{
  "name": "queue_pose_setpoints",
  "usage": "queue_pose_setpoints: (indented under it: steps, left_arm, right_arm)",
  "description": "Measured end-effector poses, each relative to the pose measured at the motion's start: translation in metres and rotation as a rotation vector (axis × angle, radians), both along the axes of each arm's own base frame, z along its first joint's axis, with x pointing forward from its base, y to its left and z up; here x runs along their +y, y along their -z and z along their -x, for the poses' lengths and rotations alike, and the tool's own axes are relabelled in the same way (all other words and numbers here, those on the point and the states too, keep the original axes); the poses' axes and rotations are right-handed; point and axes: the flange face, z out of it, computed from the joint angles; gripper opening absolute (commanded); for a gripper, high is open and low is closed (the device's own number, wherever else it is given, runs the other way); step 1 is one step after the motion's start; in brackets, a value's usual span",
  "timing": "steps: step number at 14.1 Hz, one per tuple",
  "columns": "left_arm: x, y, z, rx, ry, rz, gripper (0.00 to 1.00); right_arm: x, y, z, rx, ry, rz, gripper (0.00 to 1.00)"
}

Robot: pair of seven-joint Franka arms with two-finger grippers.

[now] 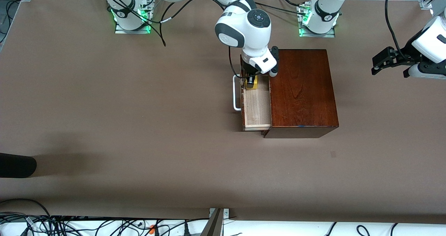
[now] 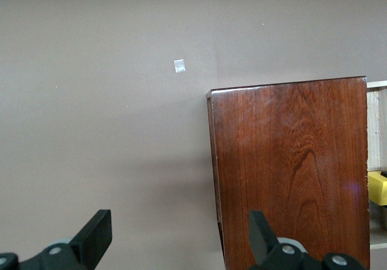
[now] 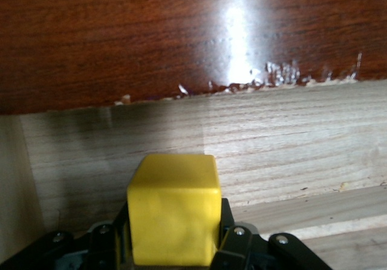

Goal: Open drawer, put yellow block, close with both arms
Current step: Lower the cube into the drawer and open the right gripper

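The dark reddish-brown box (image 1: 301, 89) stands mid-table with its drawer (image 1: 257, 107) pulled open toward the right arm's end, and the white handle (image 1: 236, 93) sticks out. My right gripper (image 1: 250, 81) is down in the drawer's end farther from the front camera, shut on the yellow block (image 1: 251, 83). In the right wrist view the block (image 3: 174, 206) sits between my fingers over the pale drawer floor (image 3: 272, 155). My left gripper (image 1: 383, 63) is open and empty, waiting in the air toward the left arm's end of the table. Its wrist view shows the box (image 2: 290, 173) and the block's edge (image 2: 378, 188).
A black object (image 1: 17, 165) juts over the table's edge at the right arm's end. A small pale mark (image 1: 333, 154) lies on the brown table nearer the front camera than the box. Cables (image 1: 104, 225) run along the near edge.
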Motion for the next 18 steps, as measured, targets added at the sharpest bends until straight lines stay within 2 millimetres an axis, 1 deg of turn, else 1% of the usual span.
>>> queue_pose_setpoints:
  steps: [1,2,3,6,9,10,11,12,13,14,15,16,17,18]
  left_arm:
    - [0.000,0.000,0.000,0.001,0.000,0.000,1.00]
    - [0.000,0.001,0.000,0.001,0.000,0.000,1.00]
    - [0.000,0.001,0.000,0.001,0.000,0.000,1.00]
    - [0.000,0.001,-0.001,0.001,0.000,0.000,1.00]
    - [0.000,0.001,-0.001,0.002,0.001,0.000,1.00]
    - [-0.001,0.001,-0.001,0.002,0.001,0.000,1.00]
    - [-0.001,0.001,-0.001,0.002,0.002,0.000,1.00]
    - [-0.001,0.002,-0.001,0.002,0.002,0.000,1.00]
    - [-0.002,0.002,-0.001,0.003,0.003,0.000,1.00]
    - [-0.002,0.002,-0.001,0.003,0.004,0.000,1.00]
    - [-0.003,0.002,-0.001,0.003,0.005,0.000,1.00]
    - [-0.004,0.002,-0.001,0.003,0.006,0.000,1.00]
    - [-0.005,0.002,-0.001,0.003,0.009,0.000,1.00]
    - [-0.007,0.002,-0.001,0.003,0.012,0.000,1.00]
  right_arm:
    - [0.000,0.000,0.000,-0.001,-0.009,0.002,0.37]
    - [0.000,0.000,-0.001,-0.002,-0.014,0.002,0.62]
    - [-0.001,0.000,-0.001,-0.003,-0.016,0.002,1.00]
    - [-0.005,0.001,-0.008,-0.010,-0.020,0.010,1.00]
    - [-0.004,-0.005,-0.009,-0.016,-0.019,0.000,1.00]
    - [-0.002,-0.012,-0.011,-0.019,-0.013,-0.013,1.00]
    - [-0.002,-0.025,-0.014,-0.019,-0.003,-0.029,1.00]
    - [-0.002,-0.043,-0.017,-0.023,0.009,-0.042,1.00]
    - [-0.006,-0.065,-0.023,-0.033,0.025,-0.059,1.00]
    - [-0.016,-0.090,-0.032,-0.035,0.052,-0.074,1.00]
    - [-0.033,-0.114,-0.046,-0.027,0.092,-0.088,1.00]
    - [-0.057,-0.136,-0.067,-0.015,0.145,-0.109,1.00]
    - [-0.086,-0.156,-0.092,-0.002,0.203,-0.131,1.00]
    - [-0.120,-0.172,-0.118,0.006,0.260,-0.145,1.00]
